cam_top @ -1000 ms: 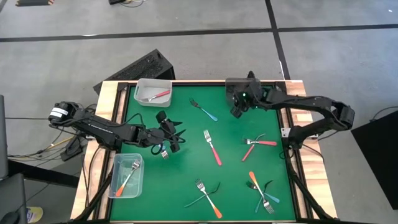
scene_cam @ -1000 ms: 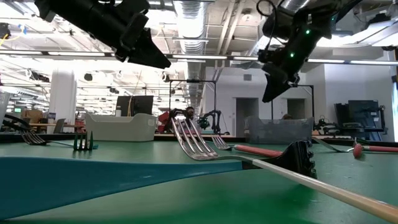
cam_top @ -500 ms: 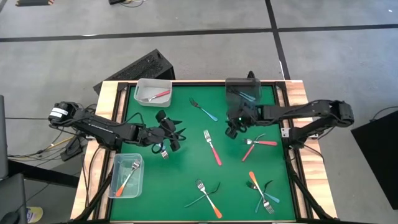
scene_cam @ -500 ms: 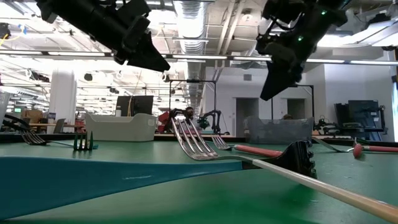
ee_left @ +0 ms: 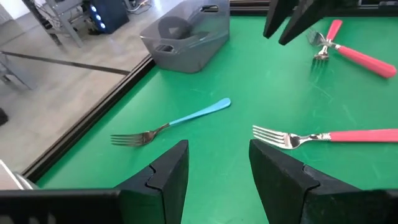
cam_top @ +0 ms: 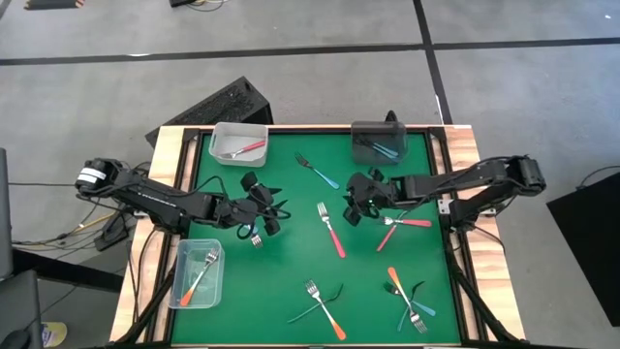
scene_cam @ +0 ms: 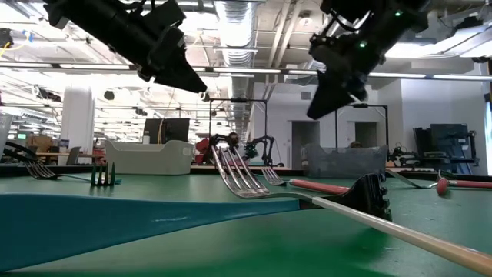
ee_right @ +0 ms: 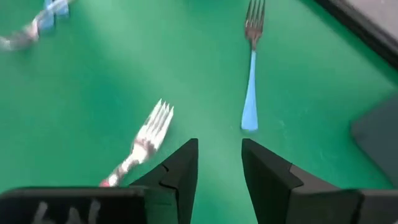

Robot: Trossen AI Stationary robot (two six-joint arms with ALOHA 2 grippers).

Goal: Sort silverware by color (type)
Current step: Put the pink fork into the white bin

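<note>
The silverware lies scattered on the green mat (cam_top: 291, 262). A blue-handled fork (cam_top: 318, 173) lies at the far middle and a red-handled fork (cam_top: 331, 231) at the centre. Two red forks (cam_top: 402, 223) cross at the right, and orange and blue forks (cam_top: 325, 308) (cam_top: 409, 299) lie near the front edge. My left gripper (cam_top: 279, 218) hangs open above the mat left of centre, nothing between its fingers (ee_left: 214, 180). My right gripper (cam_top: 349, 208) hangs open above the mat just right of the red fork (ee_right: 140, 146) and touches nothing (ee_right: 217, 168).
A white bin (cam_top: 239, 142) at the far left holds a red fork. A clear bin (cam_top: 199, 273) at the near left holds an orange fork. A dark grey bin (cam_top: 380, 142) at the far right holds two blue forks. Wooden rails edge the mat.
My right gripper has swung away from the dark grey bin toward the table's middle and a little nearer. It has turned about and stayed above the mat. The bin, which the arm covered before, now shows two blue forks inside.
</note>
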